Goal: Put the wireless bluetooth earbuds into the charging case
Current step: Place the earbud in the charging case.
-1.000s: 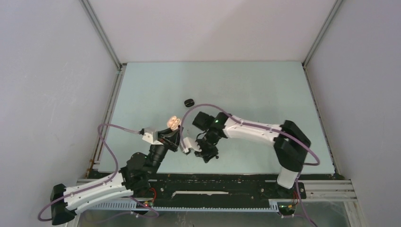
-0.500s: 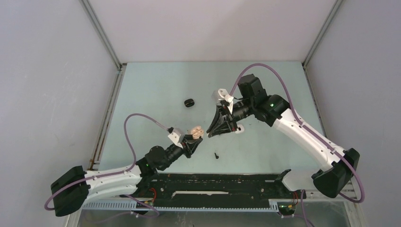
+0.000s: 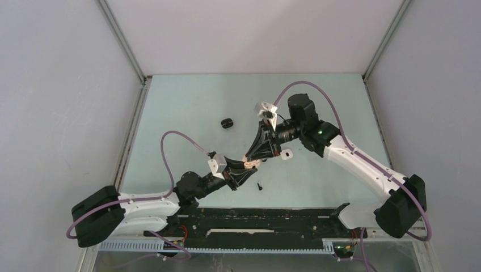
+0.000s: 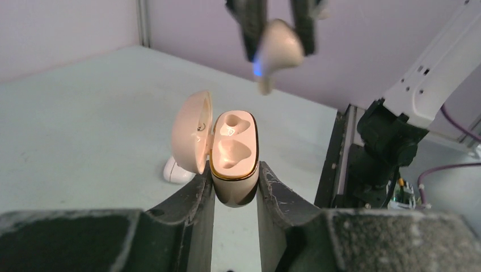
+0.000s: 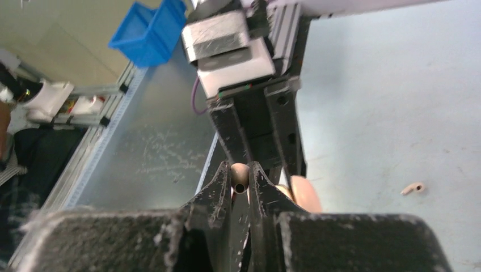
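Pale earbud point(image 4: 276, 50) above open, empty case point(image 4: 233, 153).

Both arms are white shells between bulky black joint housings: the left arm point(image 3: 142, 207) and the right arm point(image 3: 363, 164). A mauve cable point(image 3: 180, 133) loops along each. A green light point(image 3: 319, 131) glows on the right arm. The black fingers point(image 4: 184, 207) are scuffed and grey-flecked.

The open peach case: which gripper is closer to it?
Left. The left gripper is clamped around the open case at its base. The right gripper hovers just beyond its open top, apart from it, pinching an earbud.
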Motion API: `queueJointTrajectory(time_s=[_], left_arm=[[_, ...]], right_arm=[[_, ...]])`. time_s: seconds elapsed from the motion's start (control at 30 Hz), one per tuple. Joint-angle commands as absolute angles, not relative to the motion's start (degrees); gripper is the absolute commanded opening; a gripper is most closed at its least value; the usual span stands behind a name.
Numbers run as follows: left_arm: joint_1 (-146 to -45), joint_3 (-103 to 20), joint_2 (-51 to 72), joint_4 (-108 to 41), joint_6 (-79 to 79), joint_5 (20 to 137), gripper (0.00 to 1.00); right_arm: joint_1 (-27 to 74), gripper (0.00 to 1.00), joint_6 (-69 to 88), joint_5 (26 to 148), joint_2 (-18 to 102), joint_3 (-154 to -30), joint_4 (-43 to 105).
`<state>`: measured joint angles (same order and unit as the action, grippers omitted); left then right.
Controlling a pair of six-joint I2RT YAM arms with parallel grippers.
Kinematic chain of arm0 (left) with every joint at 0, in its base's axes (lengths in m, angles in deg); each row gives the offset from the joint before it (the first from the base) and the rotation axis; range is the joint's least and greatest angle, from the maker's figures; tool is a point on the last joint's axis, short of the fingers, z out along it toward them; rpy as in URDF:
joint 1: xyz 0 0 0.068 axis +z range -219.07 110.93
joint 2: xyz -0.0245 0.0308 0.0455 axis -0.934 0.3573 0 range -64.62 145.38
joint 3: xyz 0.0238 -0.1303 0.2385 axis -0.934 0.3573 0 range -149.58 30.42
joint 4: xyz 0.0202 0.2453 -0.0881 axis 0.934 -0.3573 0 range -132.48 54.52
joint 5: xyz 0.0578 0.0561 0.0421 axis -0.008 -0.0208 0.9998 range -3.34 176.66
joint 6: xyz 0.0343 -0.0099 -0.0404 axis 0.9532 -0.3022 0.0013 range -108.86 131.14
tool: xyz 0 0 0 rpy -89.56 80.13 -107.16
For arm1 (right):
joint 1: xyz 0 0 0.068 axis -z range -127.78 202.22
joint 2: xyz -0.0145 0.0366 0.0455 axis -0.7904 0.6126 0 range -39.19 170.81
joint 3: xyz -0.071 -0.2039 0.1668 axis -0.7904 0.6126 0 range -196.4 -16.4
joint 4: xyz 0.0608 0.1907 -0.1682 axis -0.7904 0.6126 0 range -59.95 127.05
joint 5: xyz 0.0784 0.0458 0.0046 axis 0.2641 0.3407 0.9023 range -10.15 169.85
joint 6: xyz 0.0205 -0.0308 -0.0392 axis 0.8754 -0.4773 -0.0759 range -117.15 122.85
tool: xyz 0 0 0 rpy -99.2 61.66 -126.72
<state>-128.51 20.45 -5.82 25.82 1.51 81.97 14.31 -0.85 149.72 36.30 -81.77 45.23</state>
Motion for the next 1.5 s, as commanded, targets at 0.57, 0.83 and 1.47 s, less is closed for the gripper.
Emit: queueJointTrajectory(time_s=[0.57, 0.83, 1.47], left_arm=[[-128.22, 17.22, 3.98, 51.99, -7.29, 91.94, 0.00], [-128.47, 16.21, 2.96, 47.31, -5.59, 97.01, 0.00], [-129.01, 12.78, 4.07, 43.88, -3.78, 103.20, 0.00]], right_arm=[[18.83, 0.00, 39.42, 145.46, 34.76, -70.10, -12.41], [18.97, 0.00, 36.28, 139.19, 35.29, -70.10, -6.97], [15.24, 0.00, 24.85, 129.54, 38.46, -74.50, 3.28]])
